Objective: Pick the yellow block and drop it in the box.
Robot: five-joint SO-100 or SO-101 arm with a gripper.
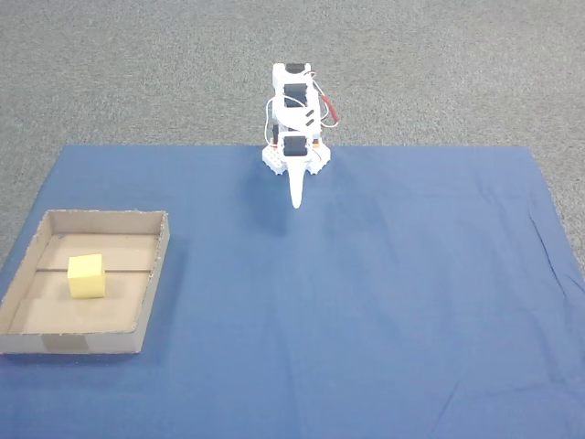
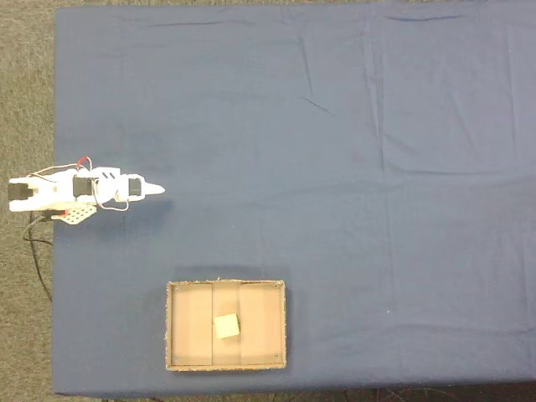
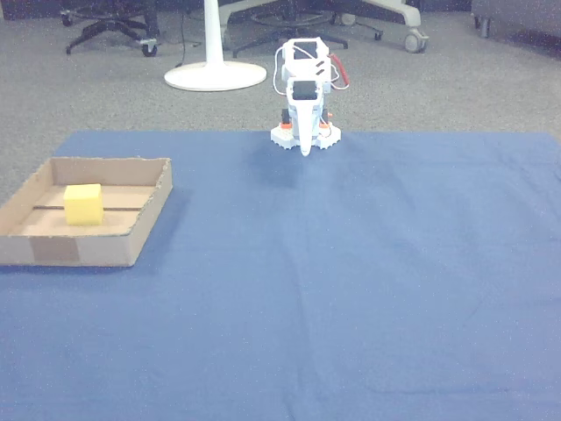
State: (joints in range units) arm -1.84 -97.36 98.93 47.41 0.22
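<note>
While the white two-finger gripper (image 1: 295, 203) is seen folded back at the far edge of the blue cloth (image 1: 366, 302), its fingers drawn together to a single point and holding nothing, the small pale-yellow cube (image 1: 87, 277) is found lying on the floor of the shallow brown cardboard tray (image 1: 154, 293), well apart from the arm.

In a fixed view the tray is placed at the lower left of the frame, near the cloth's left edge. A wide stretch of bare cloth is left between the tray and the gripper, and the whole right half of the cloth is unoccupied. In a fixed view from above, the tray (image 2: 285, 327) is seen near the bottom edge of the cloth, the cube (image 2: 226, 326) just right of its centre, and the gripper (image 2: 156, 190) at the left.

In the other view the cloth is cut off at the bottom of the frame. A tape patch on the tray's near wall is shown in the first fixed view but cannot be made out from above. Chair bases and a white round stand (image 3: 215, 74) on grey carpet are shown in the other view at the top, behind the arm. A dark cable (image 2: 38, 251) beside the arm's base is shown from above.
</note>
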